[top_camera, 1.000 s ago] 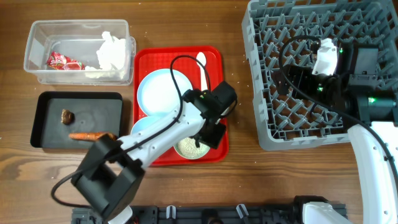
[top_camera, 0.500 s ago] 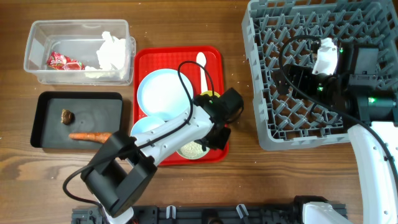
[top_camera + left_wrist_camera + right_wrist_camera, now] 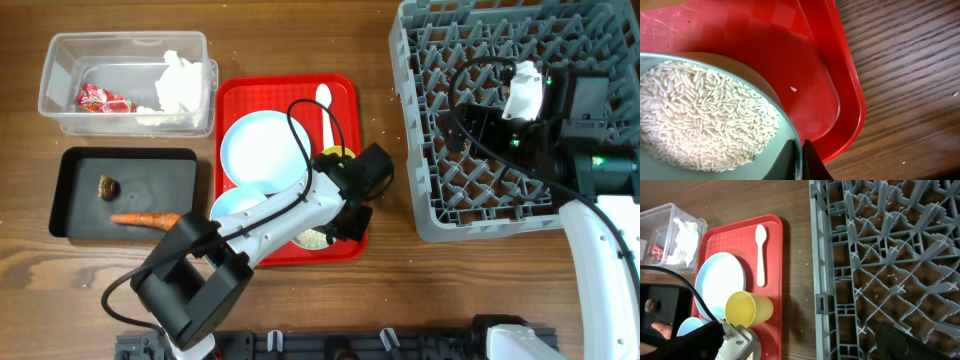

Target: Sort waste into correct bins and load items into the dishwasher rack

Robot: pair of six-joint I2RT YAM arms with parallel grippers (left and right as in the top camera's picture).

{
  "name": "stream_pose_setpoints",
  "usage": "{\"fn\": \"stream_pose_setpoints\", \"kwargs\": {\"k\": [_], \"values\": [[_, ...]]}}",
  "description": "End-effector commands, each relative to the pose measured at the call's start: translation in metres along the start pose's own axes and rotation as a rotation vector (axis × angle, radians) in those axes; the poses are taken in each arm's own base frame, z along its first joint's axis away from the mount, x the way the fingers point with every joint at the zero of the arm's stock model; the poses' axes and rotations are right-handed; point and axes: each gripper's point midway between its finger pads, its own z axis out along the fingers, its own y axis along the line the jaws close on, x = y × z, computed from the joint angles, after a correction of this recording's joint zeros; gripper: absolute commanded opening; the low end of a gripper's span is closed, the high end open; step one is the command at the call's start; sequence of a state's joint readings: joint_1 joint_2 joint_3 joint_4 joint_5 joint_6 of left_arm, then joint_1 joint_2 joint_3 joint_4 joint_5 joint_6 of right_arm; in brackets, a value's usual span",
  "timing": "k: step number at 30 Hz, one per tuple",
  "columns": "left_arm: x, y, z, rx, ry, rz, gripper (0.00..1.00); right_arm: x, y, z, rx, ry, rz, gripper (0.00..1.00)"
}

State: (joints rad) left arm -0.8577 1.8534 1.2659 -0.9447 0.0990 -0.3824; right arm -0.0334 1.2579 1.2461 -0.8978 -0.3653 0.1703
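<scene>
My left gripper (image 3: pixel 801 161) is shut on the rim of a light blue bowl (image 3: pixel 771 95) full of white rice (image 3: pixel 705 115), at the front right corner of the red tray (image 3: pixel 790 40). In the overhead view the gripper (image 3: pixel 338 222) sits over that bowl (image 3: pixel 310 239). The plate (image 3: pixel 262 148), second bowl (image 3: pixel 235 208), yellow cup (image 3: pixel 747 309) and white spoon (image 3: pixel 323 110) lie on the tray. My right gripper (image 3: pixel 470 130) hovers open and empty over the grey rack (image 3: pixel 500 205).
The clear tub (image 3: pixel 60 75) at the back left holds the napkin (image 3: pixel 180 82) and red wrapper (image 3: pixel 100 100). The black tray (image 3: pixel 150 185) holds the carrot (image 3: pixel 145 218) and brown scrap (image 3: pixel 107 185). Loose rice grains lie in the rack (image 3: pixel 865 255).
My left gripper has shifted right and toward the tray's front right corner, onto the rice bowl's rim. The right arm has not moved.
</scene>
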Motion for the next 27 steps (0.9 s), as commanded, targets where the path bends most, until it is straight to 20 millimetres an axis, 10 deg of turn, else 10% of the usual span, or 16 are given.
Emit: {"fn": "stream_pose_setpoints", "kwargs": {"k": [1, 11, 27], "values": [[0.005, -0.001, 0.003, 0.005, 0.026, -0.024, 0.04, -0.004, 0.0, 0.0, 0.008, -0.007, -0.014, 1.0], [-0.013, 0.002, -0.04, 0.044, -0.039, -0.07, 0.04, -0.004, 0.0, 0.0, 0.008, -0.007, -0.014, 1.0], [-0.027, 0.032, -0.165, 0.217, -0.343, -0.154, 0.1, -0.004, -0.001, 0.0, 0.008, -0.008, -0.017, 1.0]]}}
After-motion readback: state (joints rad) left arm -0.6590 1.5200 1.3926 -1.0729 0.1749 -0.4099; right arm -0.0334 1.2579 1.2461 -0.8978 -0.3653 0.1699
